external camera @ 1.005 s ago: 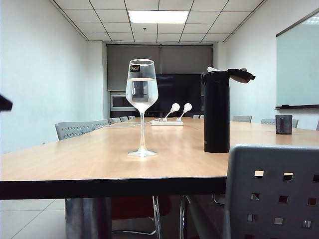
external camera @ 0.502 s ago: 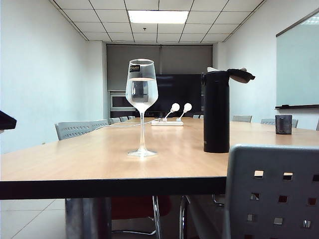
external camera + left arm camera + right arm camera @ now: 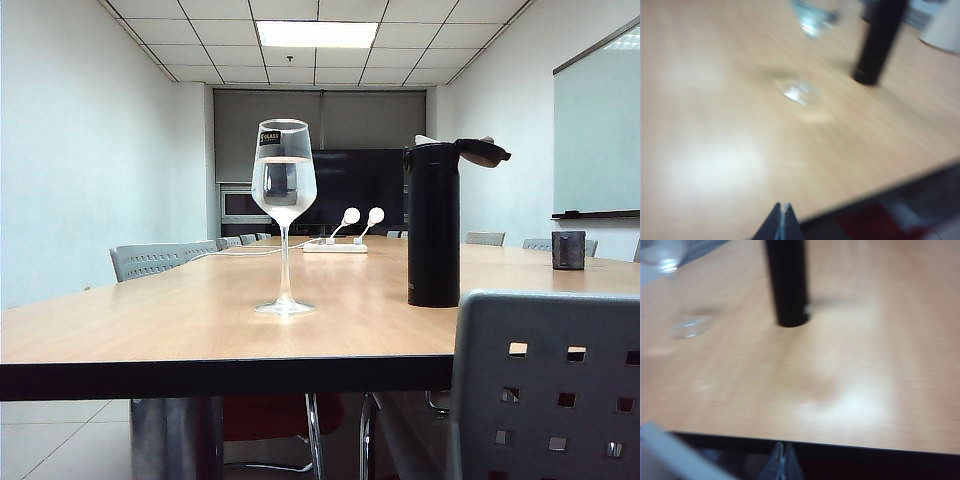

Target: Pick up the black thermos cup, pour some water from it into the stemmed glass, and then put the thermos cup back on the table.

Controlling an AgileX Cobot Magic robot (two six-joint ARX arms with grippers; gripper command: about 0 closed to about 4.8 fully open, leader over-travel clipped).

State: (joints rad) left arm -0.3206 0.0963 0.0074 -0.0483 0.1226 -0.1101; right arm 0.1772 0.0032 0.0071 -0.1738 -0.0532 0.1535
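You are looking at the black thermos cup (image 3: 434, 225) standing upright on the bench (image 3: 180, 320), lid flipped open, at about 3 o'clock of the stemmed glass (image 3: 285, 215), which is holding water and standing apart from it. Your left tool (image 3: 783, 215) is hanging over the near bench edge with its jaws pressed together, gripping nothing. Your right tool (image 3: 784, 454) is also pinched closed and empty, sitting just off the near edge, with the thermos at its 12 o'clock. Both wrist views are blurring.
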